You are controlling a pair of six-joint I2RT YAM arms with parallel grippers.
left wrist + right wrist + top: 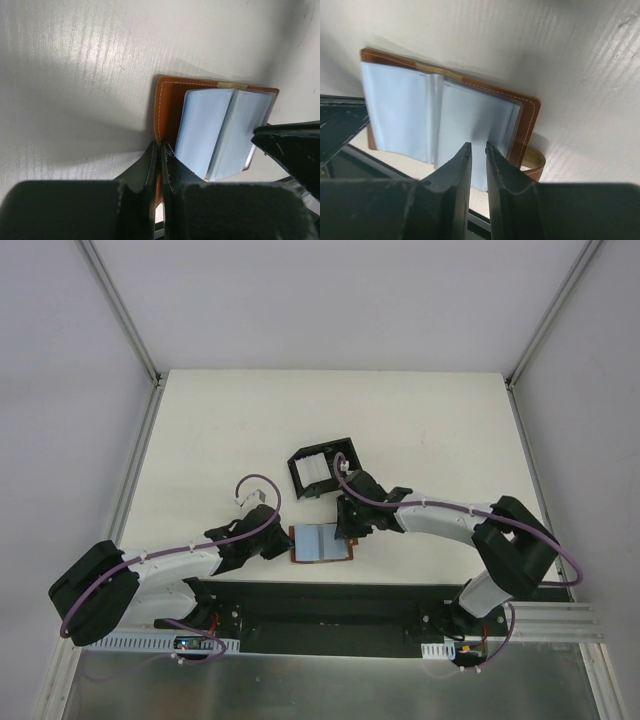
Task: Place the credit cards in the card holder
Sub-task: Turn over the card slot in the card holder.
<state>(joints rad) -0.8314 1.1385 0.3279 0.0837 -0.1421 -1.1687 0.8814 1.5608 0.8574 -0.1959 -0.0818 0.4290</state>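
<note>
Brown leather wallet [167, 107] lying open near the worktop's [220, 440] near edge, pale-blue credit cards [470, 117] showing. Left pincer [160, 165] clamping fully closed on its left flap. Right pincer [479, 155] sitting narrow, over the right card; can't tell if it's gripping. Card holder [296, 472] sitting just far-left of the right pincer, right arm nearer.

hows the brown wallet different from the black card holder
The wallet is brown leather, lying open and flat; the card holder is a black open-topped box. The wallet shows pale blue sheets; the card holder has white cards. Both sit on the table.
</note>
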